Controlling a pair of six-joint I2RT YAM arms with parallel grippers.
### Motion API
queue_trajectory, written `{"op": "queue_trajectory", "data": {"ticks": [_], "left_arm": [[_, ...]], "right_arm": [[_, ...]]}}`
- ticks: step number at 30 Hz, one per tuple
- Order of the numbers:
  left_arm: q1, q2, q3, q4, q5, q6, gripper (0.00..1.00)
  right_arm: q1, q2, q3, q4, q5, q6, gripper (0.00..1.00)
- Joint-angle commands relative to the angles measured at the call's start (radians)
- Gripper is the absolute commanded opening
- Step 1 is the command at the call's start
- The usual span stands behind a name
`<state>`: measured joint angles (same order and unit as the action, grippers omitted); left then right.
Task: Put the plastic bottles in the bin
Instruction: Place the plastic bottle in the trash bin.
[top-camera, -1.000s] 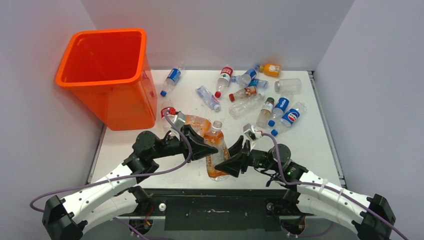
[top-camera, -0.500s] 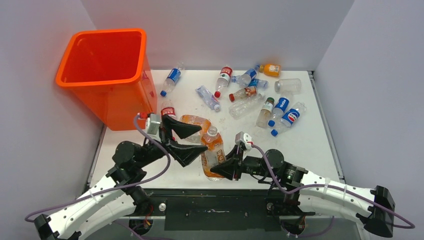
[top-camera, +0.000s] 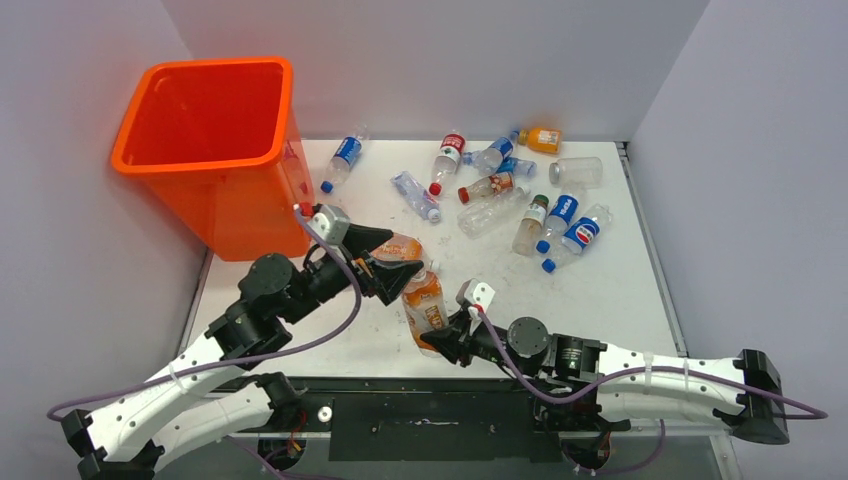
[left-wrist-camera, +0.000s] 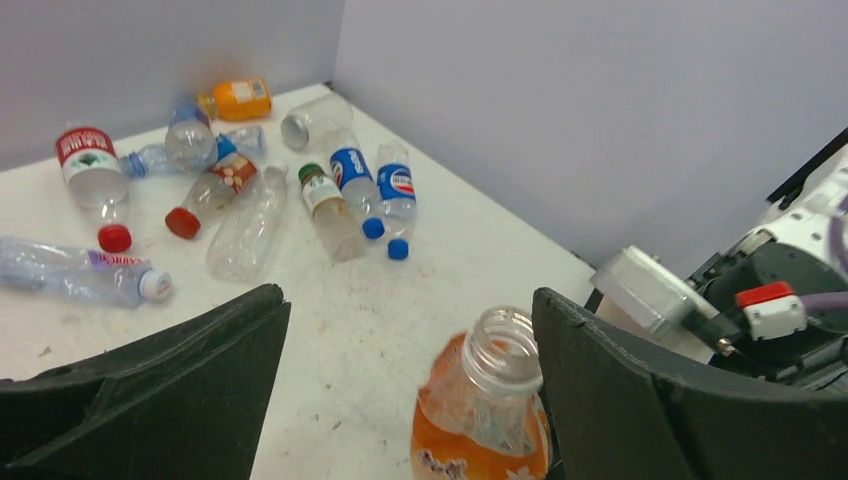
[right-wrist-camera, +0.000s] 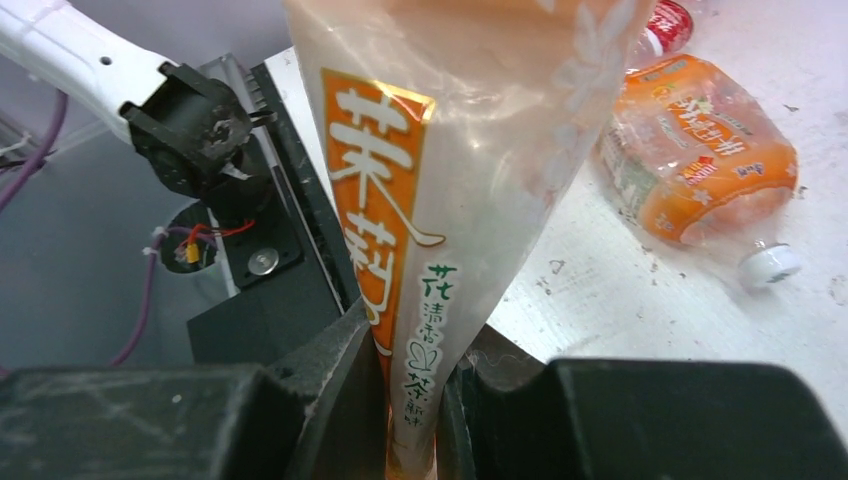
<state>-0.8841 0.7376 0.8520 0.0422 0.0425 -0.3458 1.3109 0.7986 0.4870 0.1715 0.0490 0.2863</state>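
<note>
An orange-labelled plastic bottle (top-camera: 425, 305) with no cap stands tilted near the table's front. My right gripper (top-camera: 441, 341) is shut on its crushed base (right-wrist-camera: 430, 300), the jaws pinching it flat. My left gripper (top-camera: 408, 252) is open around the bottle's open neck (left-wrist-camera: 500, 352), which sits close to the right finger (left-wrist-camera: 640, 390) with a wide gap to the left one. A second orange bottle (right-wrist-camera: 700, 150) lies on the table just behind. The tall orange bin (top-camera: 250, 210) stands at the back left. Several more bottles (top-camera: 490, 185) lie at the back right.
A blue-labelled bottle (top-camera: 345, 155) lies beside the bin. An orange bottle (top-camera: 541, 138) rests against the back wall. Grey walls close in the table (top-camera: 620, 290) on three sides. The black base plate (right-wrist-camera: 260, 320) lies below the table's front edge.
My left gripper opened and let go of the orange-labelled bottle, pulled back, then came forward around its neck. My right gripper shut on the bottle's base and shifted left and nearer.
</note>
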Motion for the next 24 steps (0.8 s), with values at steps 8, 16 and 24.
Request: {"op": "queue_trajectory", "data": {"ticks": [8,16,24], "left_arm": [[-0.112,0.040,0.059,-0.121,-0.079,0.123,0.85],[-0.121,0.065,0.061,-0.128,-0.074,0.130,0.62],[-0.128,0.096,0.059,-0.100,-0.045,0.132,0.22]], "right_arm": [[0.024,0.024,0.055,0.037,0.131,-0.028,0.05],[0.026,0.031,0.051,0.046,0.126,-0.021,0.05],[0.049,0.038,0.057,0.033,0.131,-0.026,0.13]]}}
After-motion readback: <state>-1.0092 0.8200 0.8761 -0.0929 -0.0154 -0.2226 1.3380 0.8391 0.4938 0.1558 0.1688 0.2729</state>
